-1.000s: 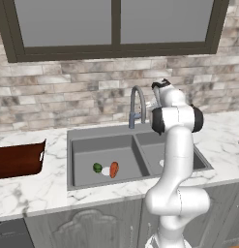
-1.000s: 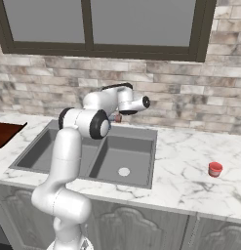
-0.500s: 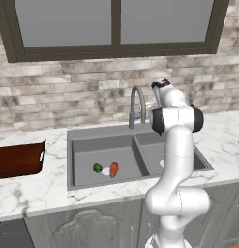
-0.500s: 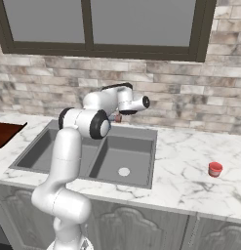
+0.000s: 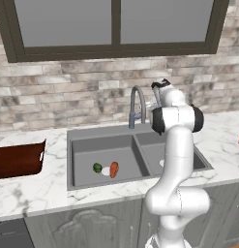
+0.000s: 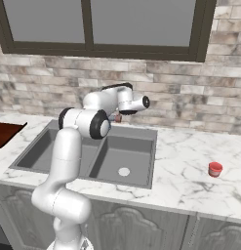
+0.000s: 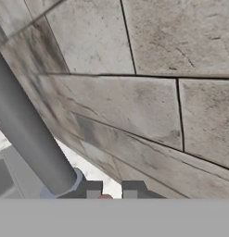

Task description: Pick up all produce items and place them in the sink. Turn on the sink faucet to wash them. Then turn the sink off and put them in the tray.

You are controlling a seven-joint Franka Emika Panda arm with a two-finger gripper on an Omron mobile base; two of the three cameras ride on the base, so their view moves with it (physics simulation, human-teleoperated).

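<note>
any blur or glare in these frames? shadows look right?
Left base view: sharp, flat light, no glare; the lime and carrot cast hardly any shadow in the sink. Right base view: same even lighting. Hand view: close brick wall and faucet look soft, slightly blurred.

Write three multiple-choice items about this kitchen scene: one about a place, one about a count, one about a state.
1. Where do the orange-red vegetable and the lime lie?
A. in the left basin of the sink
B. in the wooden tray
C. on the counter
2. How many basins has the sink?
A. one
B. two
C. three
3. How is the end effector?
A. shut
B. open
C. holding the lime

Answers: 1 A, both lie by the left drain; 2 B, a divider splits it; 3 B, its fingertips stand apart beside the faucet.
</note>
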